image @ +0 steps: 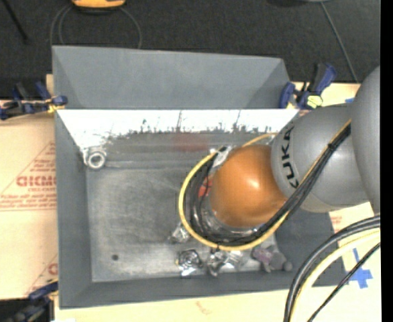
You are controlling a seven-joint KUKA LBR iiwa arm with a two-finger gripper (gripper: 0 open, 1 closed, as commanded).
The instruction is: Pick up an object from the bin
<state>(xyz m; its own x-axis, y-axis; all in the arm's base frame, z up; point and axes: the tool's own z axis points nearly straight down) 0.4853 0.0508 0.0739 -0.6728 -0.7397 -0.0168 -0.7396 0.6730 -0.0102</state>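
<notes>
My orange wrist cover (247,186) hangs low at 4 o'clock in the bin (116,206). Whether my fingers beneath it are spread or pressed together, I cannot tell. Just off its 6 o'clock rim lie crumpled silvery scraps (191,261), three by my count. One mauve lump (270,257) sits at 5 o'clock. One white ring (96,158) lies alone, well apart at 10 o'clock.

heap (196,260): partly hidden under arm (317,170) | kinds: perhaps foil, unclear | arm: cut off right
</notes>
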